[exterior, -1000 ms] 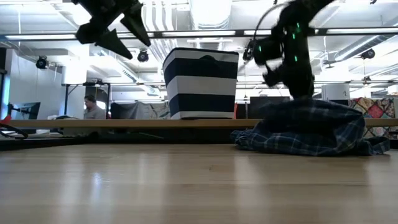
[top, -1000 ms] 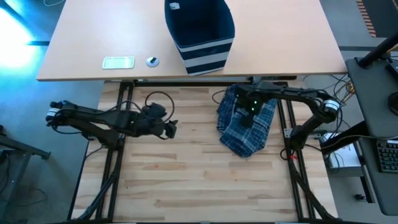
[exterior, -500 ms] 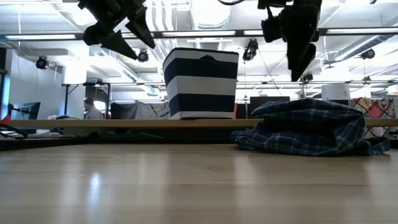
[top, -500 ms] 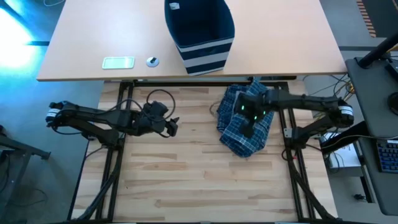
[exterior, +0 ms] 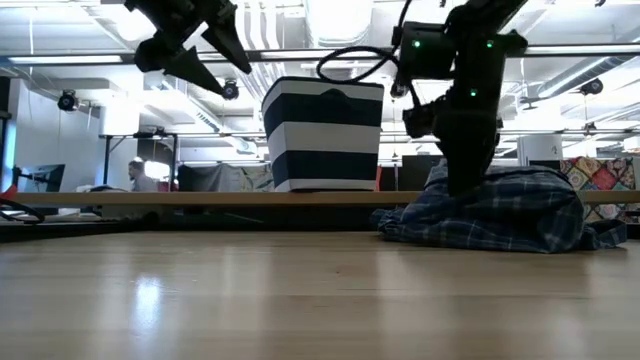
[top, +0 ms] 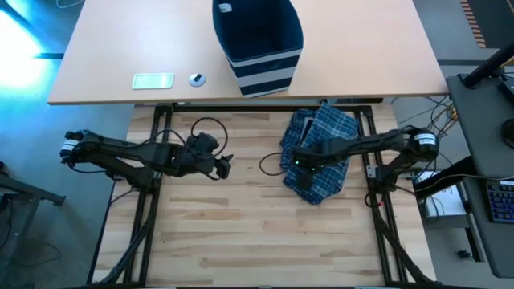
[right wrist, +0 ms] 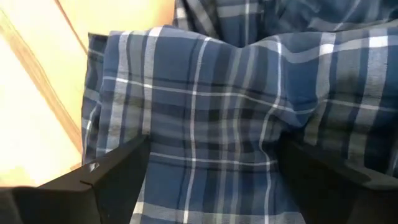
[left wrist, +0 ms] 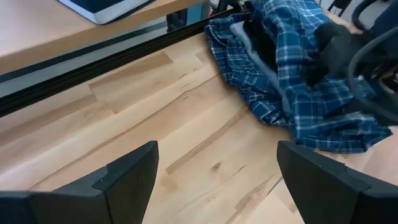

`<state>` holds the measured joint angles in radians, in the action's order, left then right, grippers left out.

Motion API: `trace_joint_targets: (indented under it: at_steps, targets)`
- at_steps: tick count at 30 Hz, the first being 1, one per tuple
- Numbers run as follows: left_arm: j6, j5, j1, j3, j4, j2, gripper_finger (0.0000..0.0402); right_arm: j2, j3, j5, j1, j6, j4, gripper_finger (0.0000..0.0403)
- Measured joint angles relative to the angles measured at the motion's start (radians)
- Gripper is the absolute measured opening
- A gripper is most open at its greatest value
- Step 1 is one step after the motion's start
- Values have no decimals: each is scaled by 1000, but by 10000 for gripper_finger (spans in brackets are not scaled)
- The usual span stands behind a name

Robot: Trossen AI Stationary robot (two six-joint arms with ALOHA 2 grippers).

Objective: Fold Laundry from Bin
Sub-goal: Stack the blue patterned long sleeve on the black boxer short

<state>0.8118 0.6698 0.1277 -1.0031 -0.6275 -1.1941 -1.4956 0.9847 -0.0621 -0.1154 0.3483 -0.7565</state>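
With its jaws spread wide and holding nothing, the right gripper (top: 299,163) presses into the plaid laundry (top: 320,152) and should pinch a single edge, not a bunch.

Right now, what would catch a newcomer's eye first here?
The heap of blue plaid laundry on the wooden table's right side, with the right gripper open and pressed down onto it. Beyond, the navy striped bin stands on the tan desk; the left gripper hangs open, apart.
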Motion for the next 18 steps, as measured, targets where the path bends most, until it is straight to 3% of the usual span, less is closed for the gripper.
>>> trace_joint_targets:
  at_steps: [4,12,18]
  targets:
    - [-18,25,3,-18,0,11,310,-18,60,14,0,-27,-58,340]
    - [-99,135,1,-38,-1,47,310,84,379,-2,-9,-80,-434,339]
    - [-194,158,1,-83,3,77,310,193,390,-78,-215,-93,-499,316]
